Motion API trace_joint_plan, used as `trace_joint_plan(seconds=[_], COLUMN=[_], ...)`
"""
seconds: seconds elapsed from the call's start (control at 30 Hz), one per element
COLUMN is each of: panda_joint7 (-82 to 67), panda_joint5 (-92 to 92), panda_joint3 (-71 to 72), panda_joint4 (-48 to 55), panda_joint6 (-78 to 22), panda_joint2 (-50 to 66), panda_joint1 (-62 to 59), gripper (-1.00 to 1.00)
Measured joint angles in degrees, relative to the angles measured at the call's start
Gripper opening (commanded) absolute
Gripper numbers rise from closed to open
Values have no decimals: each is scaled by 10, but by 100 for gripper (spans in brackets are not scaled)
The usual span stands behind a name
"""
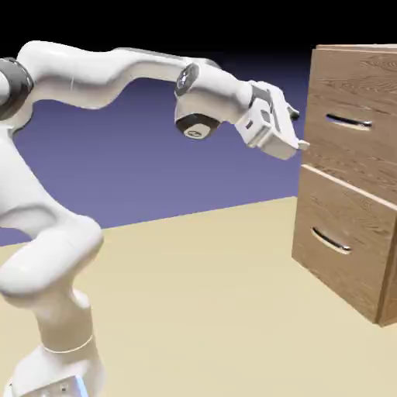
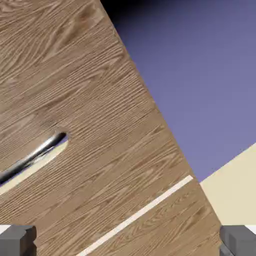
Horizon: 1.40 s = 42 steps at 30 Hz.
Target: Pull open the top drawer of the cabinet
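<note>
Tall brown cabinet (image 1: 353,77) of matt wood grain; slim curved handle (image 2: 31,159) of shiny silver metal; glossy white arm (image 1: 101,74).

Sim render: bare tan table (image 1: 194,310), flat violet backdrop (image 1: 155,155), wood cabinet (image 1: 349,194)

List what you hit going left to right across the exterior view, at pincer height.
White arm → open pincer → top drawer of the cabinet, with its silver handle.
</note>
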Motion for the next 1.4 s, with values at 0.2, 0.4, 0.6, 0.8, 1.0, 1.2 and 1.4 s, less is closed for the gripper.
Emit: trace_joint_plan(seconds=[0.2,0.4,0.6,0.8,1.0,1.2,1.4], panda_joint7=[-37,-74,-111,-148,-185,-219,-180], panda_joint5=[150,299,449,598,748,882,860], panda_joint3=[83,167,250,334,417,492,575], panda_joint4=[55,109,164,219,274,323,403], panda_joint6=[-8,-15,-23,-31,-39,-46,-29], panda_joint2=[0,0,0,0,0,0,-26], panda_joint1=[-88,-176,-265,-353,-441,-521,-624], gripper=[0,0,0,0,0,0,0])
